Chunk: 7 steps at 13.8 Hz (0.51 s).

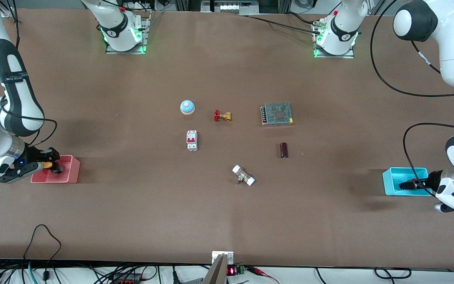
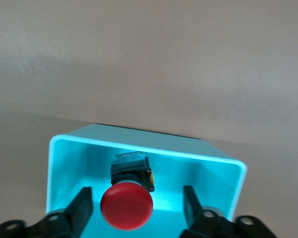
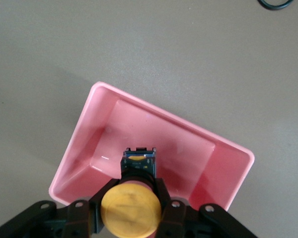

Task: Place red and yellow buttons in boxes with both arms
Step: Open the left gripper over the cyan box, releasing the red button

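On the brown table (image 1: 227, 71) I see the red button (image 2: 126, 205) lying in the cyan box (image 2: 223, 163), the left gripper (image 2: 136, 208) spread wide around it. My right gripper (image 3: 131, 206) pinches the yellow button (image 3: 131, 208) over the pink box (image 3: 198, 163); I'd lower it before letting go. No writing I can read.

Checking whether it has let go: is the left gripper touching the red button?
Apart. In the left wrist view the left gripper has open jaws, with cyan box showing on either side of the red button.
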{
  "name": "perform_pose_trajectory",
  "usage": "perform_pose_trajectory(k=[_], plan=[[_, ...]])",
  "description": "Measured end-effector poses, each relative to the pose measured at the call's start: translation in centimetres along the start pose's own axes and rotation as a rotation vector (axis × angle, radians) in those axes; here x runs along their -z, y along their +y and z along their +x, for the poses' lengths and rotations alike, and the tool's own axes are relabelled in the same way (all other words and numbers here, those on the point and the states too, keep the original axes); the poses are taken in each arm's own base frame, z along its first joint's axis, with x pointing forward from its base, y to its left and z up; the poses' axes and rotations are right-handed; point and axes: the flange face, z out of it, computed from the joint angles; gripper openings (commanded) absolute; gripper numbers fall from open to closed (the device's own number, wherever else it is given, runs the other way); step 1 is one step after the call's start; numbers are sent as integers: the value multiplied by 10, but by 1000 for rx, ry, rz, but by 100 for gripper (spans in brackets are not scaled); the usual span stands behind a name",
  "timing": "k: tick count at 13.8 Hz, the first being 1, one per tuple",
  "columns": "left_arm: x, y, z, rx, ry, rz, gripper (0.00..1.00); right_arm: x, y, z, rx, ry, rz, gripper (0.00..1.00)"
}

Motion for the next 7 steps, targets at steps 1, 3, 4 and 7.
perform_pose_trajectory(k=[1,3,4,7], plan=[[15,5,-2,-5,-5,-4,100,-1,0,0,0,-1,1,31],[55,16,-8,-19,-3,-12,100,-5,0,0,0,1,0,31],[77,24,-12,-29,9,-18,100,-6,1,0,-1,3,-2,31],[144,50,-27,-55,67,-35,100,-6,1,-1,-1,4,-3,34]])
